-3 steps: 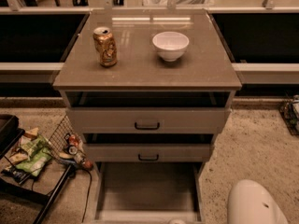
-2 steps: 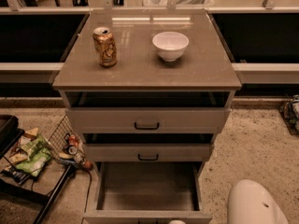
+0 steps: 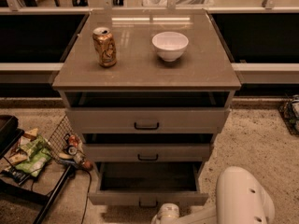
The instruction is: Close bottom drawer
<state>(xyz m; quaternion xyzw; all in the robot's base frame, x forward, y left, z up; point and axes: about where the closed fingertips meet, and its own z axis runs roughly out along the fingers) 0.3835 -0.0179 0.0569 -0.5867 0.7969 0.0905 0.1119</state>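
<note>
The bottom drawer [image 3: 147, 198] of the grey-beige cabinet is pulled out, its long plain tray [image 3: 147, 175] empty and its small black bar handle [image 3: 148, 203] on the front panel. My gripper [image 3: 163, 216] is at the bottom edge of the camera view, right below that handle and close to the front panel; most of it is cut off. My white arm [image 3: 243, 197] comes in from the lower right.
The mid drawer [image 3: 147, 152] and top drawer [image 3: 146, 120] stand slightly out. A can [image 3: 104, 46] and a white bowl [image 3: 170, 45] sit on the cabinet top [image 3: 140, 71]. A wire basket [image 3: 65, 141] and a black rack with snack bags [image 3: 28, 155] stand at the left.
The bottom drawer's front panel has moved toward the cabinet, so less of the tray shows. My gripper has followed it inward. The can and bowl have not moved.
</note>
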